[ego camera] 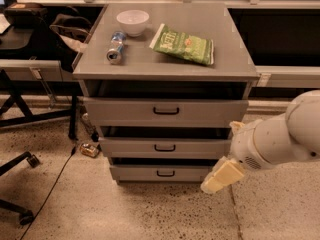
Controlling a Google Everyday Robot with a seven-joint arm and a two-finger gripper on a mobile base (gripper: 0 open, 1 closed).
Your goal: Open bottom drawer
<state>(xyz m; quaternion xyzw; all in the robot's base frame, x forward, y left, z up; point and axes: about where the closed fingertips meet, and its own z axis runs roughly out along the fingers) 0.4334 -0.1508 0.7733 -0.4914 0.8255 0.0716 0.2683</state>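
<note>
The gripper [220,176], open or closed I cannot tell, hangs right of the bottom drawer [135,173] and could miss its small handle [165,173] from there.

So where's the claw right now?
In the camera view, the claw hangs low on the right, just off the right end of the bottom drawer, not yet at its handle.

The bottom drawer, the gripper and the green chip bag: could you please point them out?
bottom drawer [165,173]: camera view, on its black bar handle.
gripper [214,182]: camera view, on its cream end, just right of the bottom drawer's front.
green chip bag [184,44]: camera view, middle of the bag.
</note>
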